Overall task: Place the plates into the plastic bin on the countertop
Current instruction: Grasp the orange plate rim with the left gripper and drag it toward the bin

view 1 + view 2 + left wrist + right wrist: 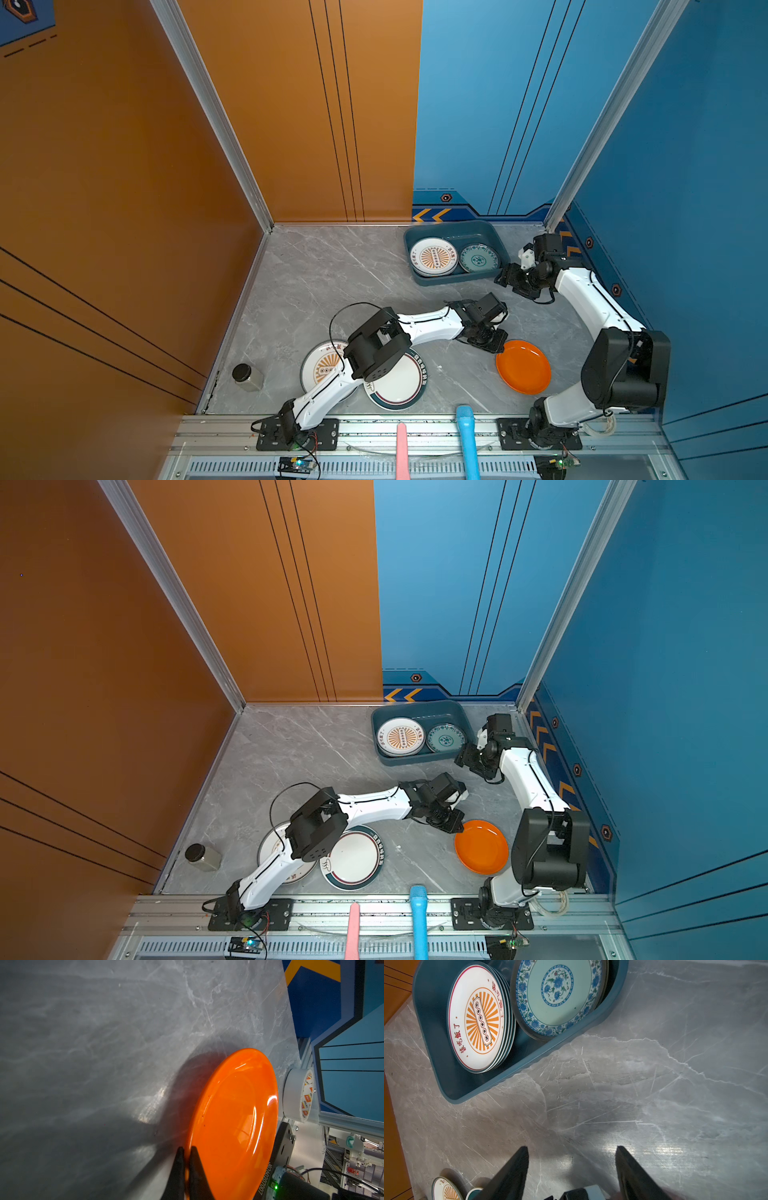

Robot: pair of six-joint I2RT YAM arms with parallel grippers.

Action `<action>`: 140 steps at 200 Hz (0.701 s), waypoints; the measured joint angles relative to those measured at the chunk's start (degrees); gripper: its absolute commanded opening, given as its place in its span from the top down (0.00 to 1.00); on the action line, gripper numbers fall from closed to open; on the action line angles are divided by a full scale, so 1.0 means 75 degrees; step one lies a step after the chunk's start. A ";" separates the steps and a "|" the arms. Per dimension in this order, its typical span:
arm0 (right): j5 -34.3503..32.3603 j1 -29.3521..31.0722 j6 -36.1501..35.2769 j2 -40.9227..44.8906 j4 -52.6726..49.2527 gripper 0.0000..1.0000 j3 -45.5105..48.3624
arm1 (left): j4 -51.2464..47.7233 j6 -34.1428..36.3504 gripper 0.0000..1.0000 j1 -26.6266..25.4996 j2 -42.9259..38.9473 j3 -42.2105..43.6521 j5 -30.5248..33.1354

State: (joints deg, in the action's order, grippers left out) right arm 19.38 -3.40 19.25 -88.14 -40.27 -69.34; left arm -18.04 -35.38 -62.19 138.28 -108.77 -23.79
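Observation:
The plain orange plate [523,368] [481,846] [234,1115] lies on the grey countertop [332,282] at the right front. My left gripper [496,343] [187,1149] is shut on its back left rim, one finger above and one below. The teal plastic bin [453,279] [429,1028] stands at the back right. It holds a stack of sunburst plates [434,257] [477,1020] and a blue patterned plate [478,258] [558,995]. Under my left arm lie a sunburst plate [322,365] and a teal-rimmed white plate [399,382]. My right gripper [505,278] [571,1148] hangs open and empty beside the bin.
A small dark-lidded jar [247,377] stands at the front left near the orange wall. A pink handle [402,449] and a blue handle [467,436] stick over the front rail. A tape roll [299,1095] sits by the right base.

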 measured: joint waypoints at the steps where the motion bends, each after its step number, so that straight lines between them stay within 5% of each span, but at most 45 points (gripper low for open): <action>1: 0.0000 0.0000 0.0000 0.0006 0.0000 0.31 0.0000 | -0.0003 0.0000 1.00 0.0003 0.0000 0.0003 -0.0003; 69: 0.0070 -0.0006 -0.0006 0.0108 0.0003 0.31 0.0006 | 0.0044 0.0277 1.00 0.0414 -0.1180 0.1626 -0.0058; 140: 0.0711 0.0026 -0.0111 0.0108 0.0294 0.31 0.0119 | 0.0280 0.0533 1.00 0.2087 -0.4022 0.4503 -0.0265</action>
State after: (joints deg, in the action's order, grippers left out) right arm 24.71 -3.20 18.41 -87.33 -38.06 -68.45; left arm -15.94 -31.38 -46.54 108.12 -75.00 -25.78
